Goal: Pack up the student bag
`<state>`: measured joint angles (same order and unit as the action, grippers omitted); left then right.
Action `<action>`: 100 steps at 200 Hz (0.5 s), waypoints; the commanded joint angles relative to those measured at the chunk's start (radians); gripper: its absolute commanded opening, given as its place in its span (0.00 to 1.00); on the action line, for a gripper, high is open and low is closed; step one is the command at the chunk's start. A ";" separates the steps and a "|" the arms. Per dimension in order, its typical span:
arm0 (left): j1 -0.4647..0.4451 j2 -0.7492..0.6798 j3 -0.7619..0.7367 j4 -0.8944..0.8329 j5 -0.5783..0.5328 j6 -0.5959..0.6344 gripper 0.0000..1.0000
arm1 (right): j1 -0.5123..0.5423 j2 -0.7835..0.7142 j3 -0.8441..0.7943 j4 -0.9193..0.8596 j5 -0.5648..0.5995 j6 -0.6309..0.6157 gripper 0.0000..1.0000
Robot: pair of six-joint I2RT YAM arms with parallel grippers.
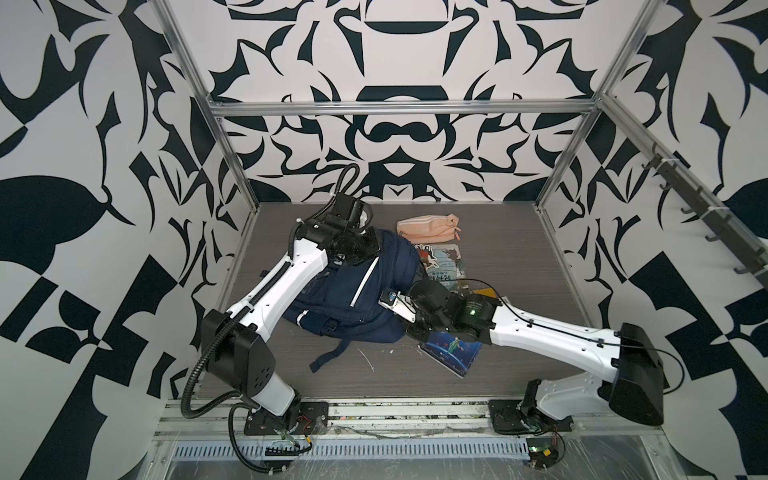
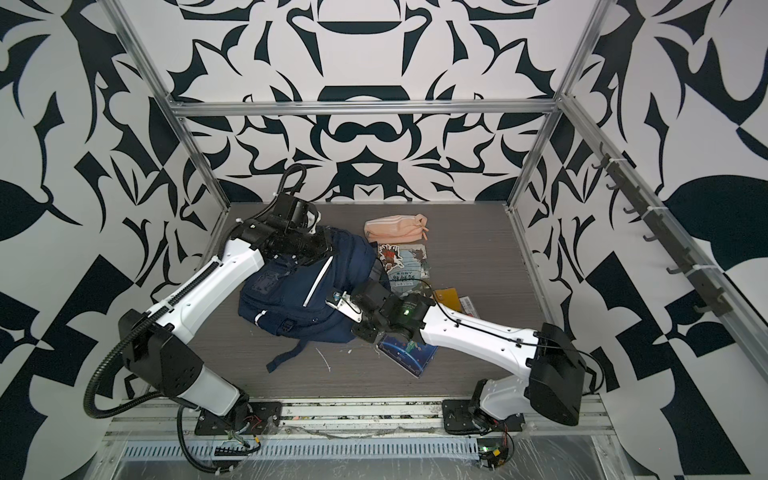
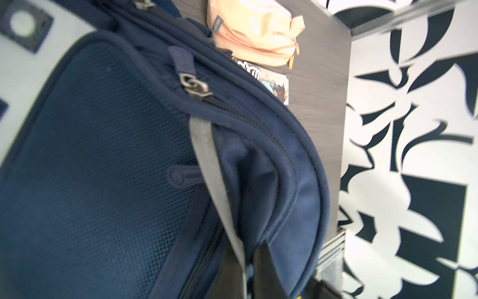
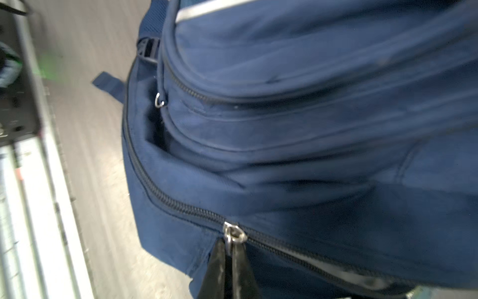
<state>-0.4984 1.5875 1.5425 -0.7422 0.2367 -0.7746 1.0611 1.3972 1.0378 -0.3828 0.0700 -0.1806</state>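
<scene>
Closest to us, our right jaws are pinched shut on a small silver metal zip pull [image 4: 234, 234] of the large navy-blue fabric student bag [image 1: 340, 299] [image 2: 282, 299]. It lies mid-frame on the grey wood-grain table [image 1: 511, 257] in both top views. Our left jaws clamp a fold of its fabric.

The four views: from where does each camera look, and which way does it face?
Top views: high at the front, facing down onto the navy-blue fabric backpack; both arms show.
Left wrist: beside the backpack's mesh side, facing the peach-pink fabric pouch; fingers pinch the backpack.
Right wrist: against the backpack, facing left across it; fingers pinch its metal zip pull.
Shared: backpack in all; pouch in top and left-wrist views.
</scene>
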 commanded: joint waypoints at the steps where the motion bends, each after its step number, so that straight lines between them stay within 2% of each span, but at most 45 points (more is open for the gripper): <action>1: 0.012 0.006 0.100 0.156 0.042 -0.141 0.00 | 0.086 0.039 0.059 0.058 0.048 0.014 0.00; 23: 0.017 0.019 0.125 0.143 0.020 -0.157 0.00 | 0.136 0.068 0.088 0.080 0.071 0.020 0.00; 77: 0.036 0.005 0.070 0.176 -0.014 -0.220 0.00 | 0.208 0.127 0.197 0.023 0.113 0.073 0.00; 100: 0.042 0.000 0.065 0.178 -0.033 -0.239 0.00 | 0.218 0.167 0.272 -0.056 0.190 0.114 0.00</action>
<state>-0.4725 1.6264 1.5860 -0.7429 0.2352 -0.9077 1.2316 1.5398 1.2118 -0.3962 0.2901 -0.1295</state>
